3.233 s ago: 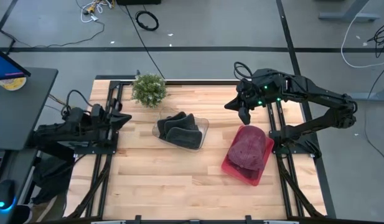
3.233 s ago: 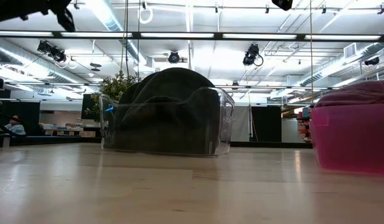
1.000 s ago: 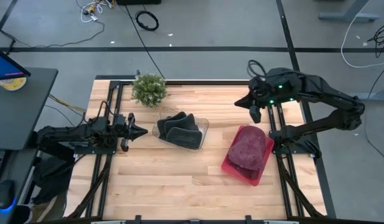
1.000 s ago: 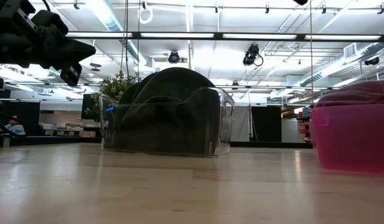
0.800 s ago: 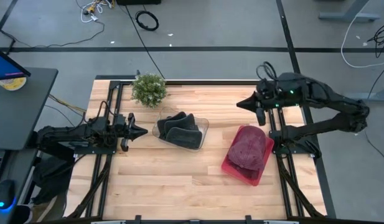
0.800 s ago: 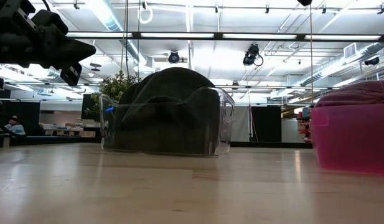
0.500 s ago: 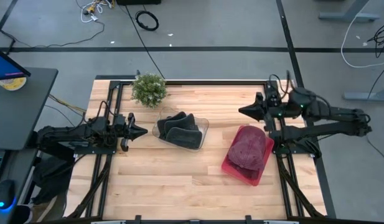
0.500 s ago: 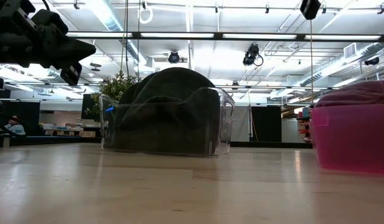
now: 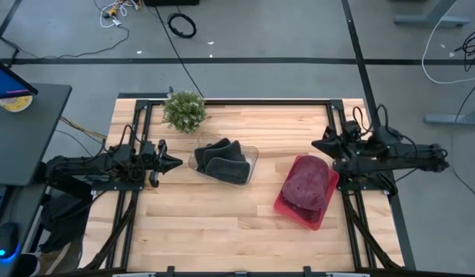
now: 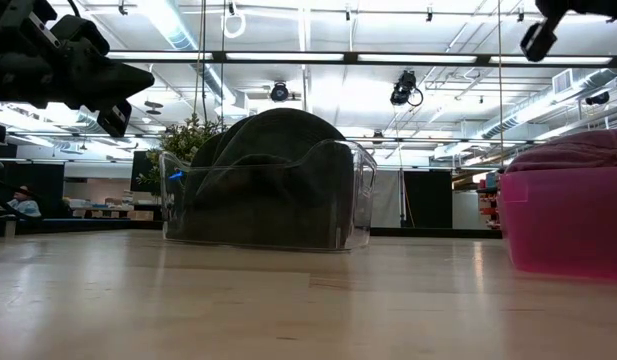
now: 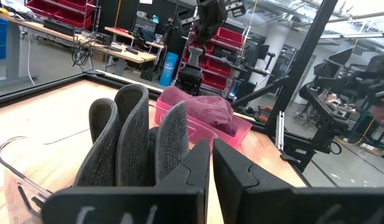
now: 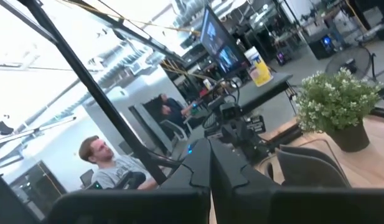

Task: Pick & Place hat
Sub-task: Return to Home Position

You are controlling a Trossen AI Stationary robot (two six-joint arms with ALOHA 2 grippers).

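Black caps (image 9: 220, 163) show dimly through transparent bin (image 9: 252, 157); both jaws pressed together.

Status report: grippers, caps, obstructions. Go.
Left gripper shut, empty, left of clear bin. Right gripper shut, empty, near red bin. Black caps in clear bin. Plant stands clear of both arms.

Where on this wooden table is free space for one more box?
Widest: the strip of wooden table beyond the transparent bin of black caps and the pink bin of maroon hats, on the side away from the green potted plant. Another patch lies between plant and right gripper. Between the bins it is tight.
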